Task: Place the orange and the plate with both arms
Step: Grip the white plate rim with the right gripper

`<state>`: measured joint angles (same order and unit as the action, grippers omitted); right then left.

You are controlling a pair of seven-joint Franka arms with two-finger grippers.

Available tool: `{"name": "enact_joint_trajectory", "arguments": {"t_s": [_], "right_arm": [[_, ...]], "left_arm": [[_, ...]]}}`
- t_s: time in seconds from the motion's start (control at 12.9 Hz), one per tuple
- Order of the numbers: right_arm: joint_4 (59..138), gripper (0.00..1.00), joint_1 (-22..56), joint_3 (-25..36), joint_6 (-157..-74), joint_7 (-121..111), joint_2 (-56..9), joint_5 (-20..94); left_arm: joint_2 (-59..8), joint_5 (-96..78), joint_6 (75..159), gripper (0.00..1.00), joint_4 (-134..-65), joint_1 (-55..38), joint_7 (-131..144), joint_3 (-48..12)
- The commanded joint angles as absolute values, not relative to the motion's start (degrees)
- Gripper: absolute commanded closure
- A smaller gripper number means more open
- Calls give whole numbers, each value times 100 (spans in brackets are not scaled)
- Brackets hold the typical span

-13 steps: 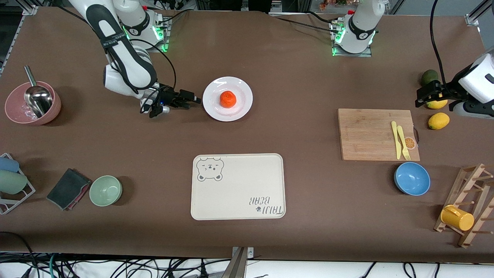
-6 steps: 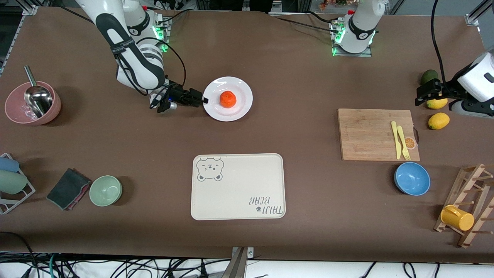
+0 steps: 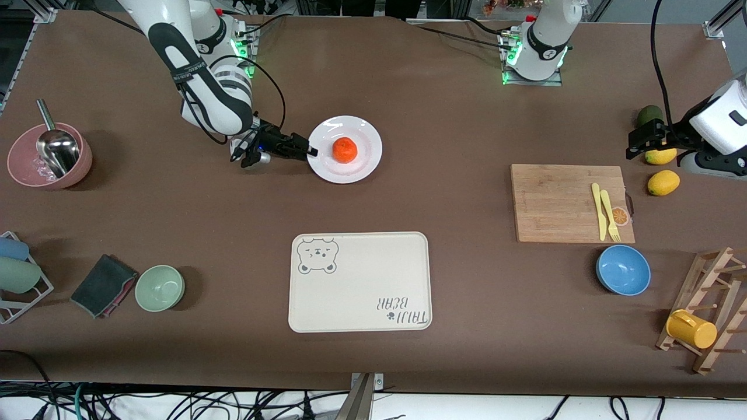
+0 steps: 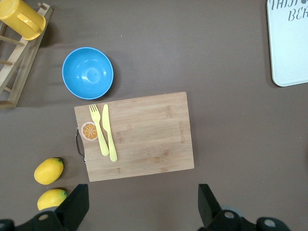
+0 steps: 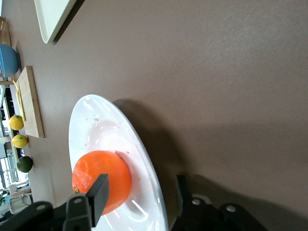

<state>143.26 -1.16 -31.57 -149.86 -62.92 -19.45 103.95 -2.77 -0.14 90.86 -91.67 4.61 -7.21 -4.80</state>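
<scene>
Straddling the plate rim, right gripper sits spread open, not clenched; orange rests mid-plate. Left gripper hangs released over lemons, waiting.

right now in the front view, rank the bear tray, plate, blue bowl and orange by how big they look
1. The bear tray, largest.
2. The plate.
3. The blue bowl.
4. The orange, smallest, lying on the plate.
All four rest on the table, so nearness to the camera hardly affects the order.
</scene>
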Motion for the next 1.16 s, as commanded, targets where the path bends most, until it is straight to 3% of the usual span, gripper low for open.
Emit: {"name": "enact_joint_trajectory", "arguments": {"t_s": [0.0, 0.39, 1.09], "right_arm": [[14273, 39, -88, -3217, -15108, -6915, -2144, 10853], [14273, 69, -88, -3208, -15108, -7022, -2188, 10890], [14273, 91, -97, -3199, -15108, -7295, -2347, 10898]], "left_arm": [[-264, 44, 9026, 0, -9167, 431, -853, -466], [-308, 53, 9026, 0, -9167, 422, -853, -466], [-369, 53, 9035, 0, -9167, 431, -853, -466]]}}
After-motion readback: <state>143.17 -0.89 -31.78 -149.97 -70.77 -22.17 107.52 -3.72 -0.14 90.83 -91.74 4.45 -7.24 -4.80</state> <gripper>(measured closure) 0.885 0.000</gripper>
